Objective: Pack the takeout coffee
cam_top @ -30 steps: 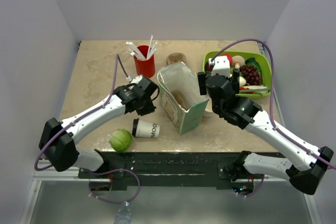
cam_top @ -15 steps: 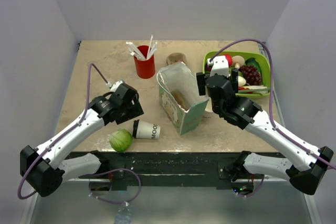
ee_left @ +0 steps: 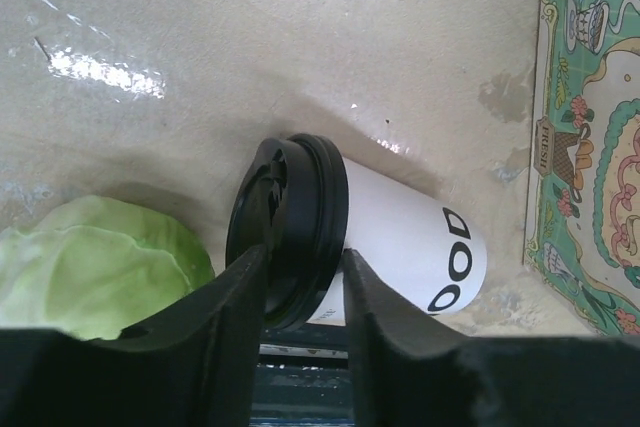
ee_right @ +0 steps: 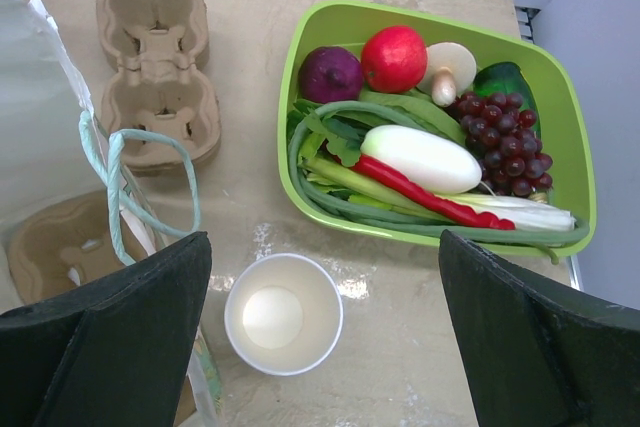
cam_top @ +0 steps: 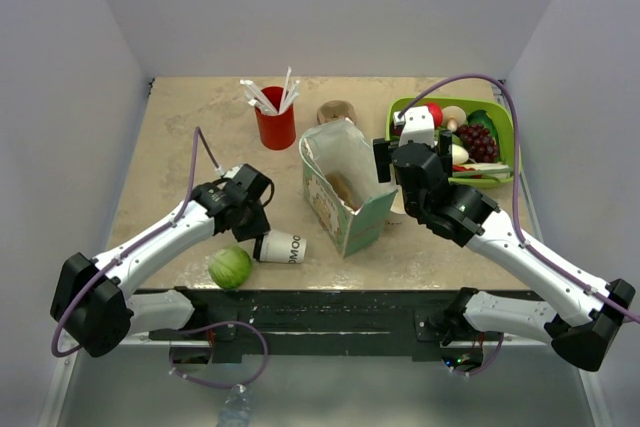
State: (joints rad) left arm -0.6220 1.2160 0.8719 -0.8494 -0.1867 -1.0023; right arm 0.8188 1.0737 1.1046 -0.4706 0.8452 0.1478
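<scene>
The takeout coffee (cam_top: pixel 285 246) (ee_left: pixel 400 247), a white paper cup with a black lid, lies on its side near the table's front edge, lid pointing left. My left gripper (cam_top: pixel 257 235) (ee_left: pixel 302 262) comes down on it from above. One finger presses the face of the lid, the other sits just behind the lid's rim against the cup wall. A patterned green paper bag (cam_top: pixel 345 187) (ee_left: pixel 590 147) stands open right of the cup. My right gripper (cam_top: pixel 410 169) (ee_right: pixel 322 247) hangs wide open beside the bag, above a lidless white cup (ee_right: pixel 283 315).
A green cabbage (cam_top: pixel 230 267) (ee_left: pixel 90 267) lies just left of the lid. A red cup with straws (cam_top: pixel 275 125) and a cardboard cup carrier (cam_top: pixel 336 111) (ee_right: pixel 155 67) stand behind the bag. A green tray (cam_top: pixel 505 127) (ee_right: pixel 575 147) of vegetables sits at the back right.
My left arm drew back from the bag, opened its gripper, then swung down and closed round the lid of the lying cup. The right arm has hardly moved.
</scene>
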